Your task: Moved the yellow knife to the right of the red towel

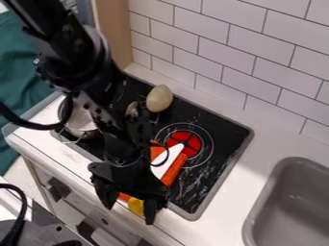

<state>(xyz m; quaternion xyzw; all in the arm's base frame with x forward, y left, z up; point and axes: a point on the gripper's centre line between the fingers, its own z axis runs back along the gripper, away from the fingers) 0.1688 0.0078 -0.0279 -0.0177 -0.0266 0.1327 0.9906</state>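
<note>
The black gripper [129, 214] hangs over the stove's front edge, its two fingers spread apart. Between them shows the yellow handle of the knife [135, 205], close to the right finger; contact cannot be made out. The knife's white blade [168, 159] points up and right, lying over the orange-red towel [173, 172]. The gripper's body covers the middle of the knife and much of the towel's left side.
A silver pot [80, 119] stands on the left of the black stovetop [221, 139]. A pale, egg-shaped item [159, 98] is near the back, beside a red burner [185, 143]. The grey sink [289, 204] lies at right; a tiled wall is behind.
</note>
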